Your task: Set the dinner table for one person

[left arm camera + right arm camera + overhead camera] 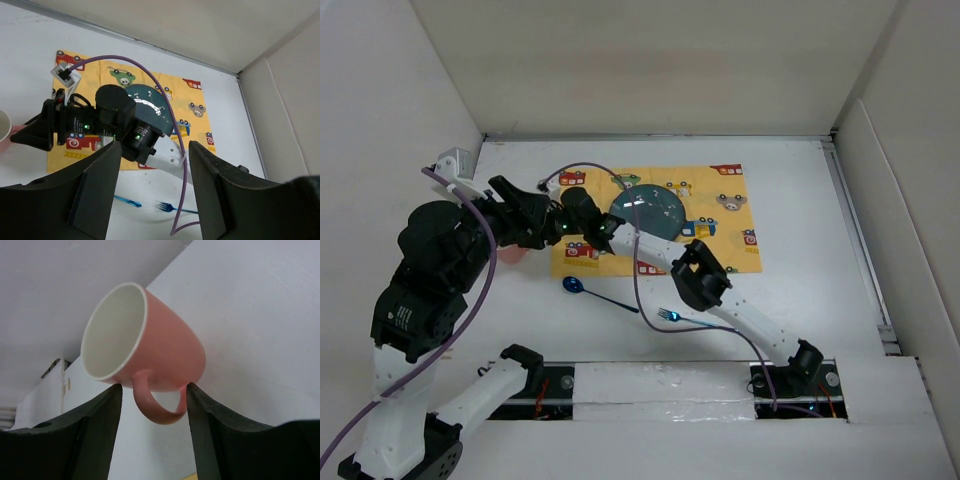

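Left wrist view: the left claw [155, 150] hangs open and empty, with the dinner table [227, 120] spread below it. Right wrist view: the right claw [152, 390] stands open, a finger on either side of the handle of a pink mug [150, 350] just ahead. Top external view: a yellow placemat [720, 220] lies behind that claw, under its arm.

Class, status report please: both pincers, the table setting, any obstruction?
Left pincer open, empty. Right pincer open, straddling handle of pink mug. Table: plate on placemat, spoon and fork near it. Nothing in the way.
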Controlling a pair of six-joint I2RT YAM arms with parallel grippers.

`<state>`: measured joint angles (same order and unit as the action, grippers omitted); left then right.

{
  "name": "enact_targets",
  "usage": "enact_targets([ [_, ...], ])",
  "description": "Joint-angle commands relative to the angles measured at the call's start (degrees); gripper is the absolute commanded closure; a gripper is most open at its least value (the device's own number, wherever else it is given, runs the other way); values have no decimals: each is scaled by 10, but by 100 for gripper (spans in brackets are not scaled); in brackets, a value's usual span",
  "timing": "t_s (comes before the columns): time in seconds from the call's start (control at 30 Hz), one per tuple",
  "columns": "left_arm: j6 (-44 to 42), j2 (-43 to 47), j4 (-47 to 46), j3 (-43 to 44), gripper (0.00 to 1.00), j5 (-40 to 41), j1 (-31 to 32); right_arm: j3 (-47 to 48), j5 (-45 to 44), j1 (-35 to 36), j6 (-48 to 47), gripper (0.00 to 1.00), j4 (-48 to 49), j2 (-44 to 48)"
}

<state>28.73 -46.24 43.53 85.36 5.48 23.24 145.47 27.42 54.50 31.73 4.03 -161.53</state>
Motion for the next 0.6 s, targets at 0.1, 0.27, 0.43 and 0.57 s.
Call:
enact_targets([
  [0.1, -8, 8, -25, -14, 47, 9, -1, -60, -26, 12, -25, 54, 29, 60],
  [0.27, -7, 5, -28, -18, 47, 10, -1, -108, -90, 24, -61, 51, 26, 104],
  [0.43, -5, 2, -32, -26, 48, 7, -1, -113, -133, 34, -70, 37, 43, 112],
  [0.57, -5, 1, -33, -29, 48, 9, -1, -48, -138, 34, -93, 32, 8, 78],
])
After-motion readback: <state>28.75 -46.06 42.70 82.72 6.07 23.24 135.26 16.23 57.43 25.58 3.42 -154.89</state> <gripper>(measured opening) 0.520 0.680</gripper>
